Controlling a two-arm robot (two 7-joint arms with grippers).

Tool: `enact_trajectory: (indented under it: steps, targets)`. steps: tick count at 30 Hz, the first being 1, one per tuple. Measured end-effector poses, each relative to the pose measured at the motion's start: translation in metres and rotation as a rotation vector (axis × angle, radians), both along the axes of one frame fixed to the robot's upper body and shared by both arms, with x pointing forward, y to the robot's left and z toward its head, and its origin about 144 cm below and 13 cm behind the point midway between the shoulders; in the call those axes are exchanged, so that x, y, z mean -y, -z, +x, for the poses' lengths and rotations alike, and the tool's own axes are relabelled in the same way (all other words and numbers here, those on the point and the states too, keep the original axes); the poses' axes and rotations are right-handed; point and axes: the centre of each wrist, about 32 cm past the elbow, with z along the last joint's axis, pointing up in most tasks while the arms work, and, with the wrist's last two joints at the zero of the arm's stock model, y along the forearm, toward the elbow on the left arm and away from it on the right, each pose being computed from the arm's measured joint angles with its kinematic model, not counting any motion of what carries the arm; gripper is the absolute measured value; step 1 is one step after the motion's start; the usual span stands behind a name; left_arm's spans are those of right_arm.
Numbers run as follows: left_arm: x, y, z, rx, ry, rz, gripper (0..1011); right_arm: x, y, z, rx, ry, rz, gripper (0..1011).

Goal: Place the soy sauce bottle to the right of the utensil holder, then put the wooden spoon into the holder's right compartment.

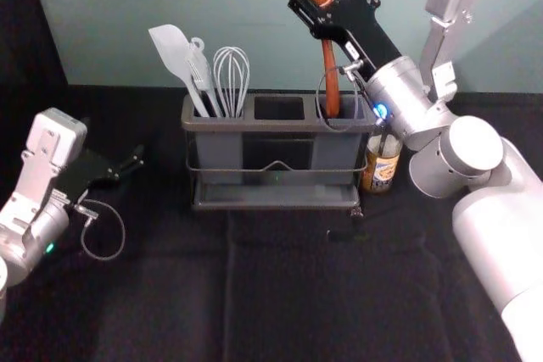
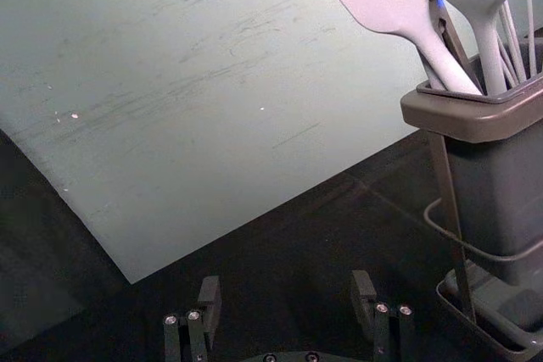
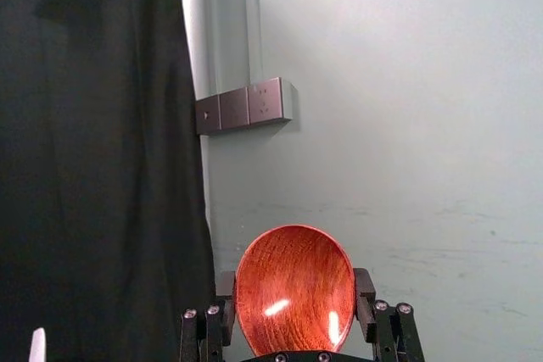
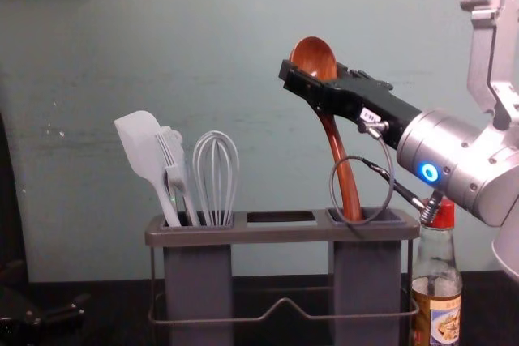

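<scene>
The right end effector (image 3: 295,281) grips the wooden spoon (image 4: 346,180) by its bowl, above the utensil holder (image 1: 254,126) and toward one o'clock from its middle in the head view. The handle reaches down into the right compartment (image 4: 366,281); how deep its tip sits is hidden. In the chest view the spoon leans, bowl toward eleven o'clock.

The soy sauce bottle (image 4: 438,281) stands upright on the bench (image 1: 280,311), just beside the holder at three o'clock, so that part looks done. The left end effector (image 2: 286,284) is parked at nine o'clock from the holder, fingers apart and empty.

The step in hand seems to be lowering and releasing the spoon. Ease it down along the handle's own slant, keeping the shaft off the rim, and part the fingers only once the tip bears. The cable loop (image 4: 331,192) could snag the rim; back away gently, clear of the bottle's red cap (image 4: 443,214).
</scene>
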Motion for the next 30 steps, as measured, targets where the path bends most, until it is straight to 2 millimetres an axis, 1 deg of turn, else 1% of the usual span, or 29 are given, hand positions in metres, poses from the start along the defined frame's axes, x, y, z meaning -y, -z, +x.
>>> enact_trajectory:
  steps: [5, 20, 24, 27, 30]
  targets:
    - [0.0, 0.0, 0.0, 0.0, 0.0, 0.0, 1005, 0.0, 0.007, -0.003, -0.003, 0.002, -0.007, 836]
    - [0.0, 0.0, 0.0, 0.0, 0.0, 0.0, 1005, 0.009, 0.03, -0.023, -0.014, -0.001, -0.016, 836]
    - [0.0, 0.0, 0.0, 0.0, 0.0, 0.0, 1005, 0.011, 0.033, -0.027, -0.017, -0.004, -0.012, 913]
    - [0.0, 0.0, 0.0, 0.0, 0.0, 0.0, 1005, 0.012, 0.035, -0.029, -0.021, -0.008, 0.002, 998]
    - [0.0, 0.0, 0.0, 0.0, 0.0, 0.0, 1005, 0.013, 0.035, -0.03, -0.023, -0.007, 0.014, 1002]
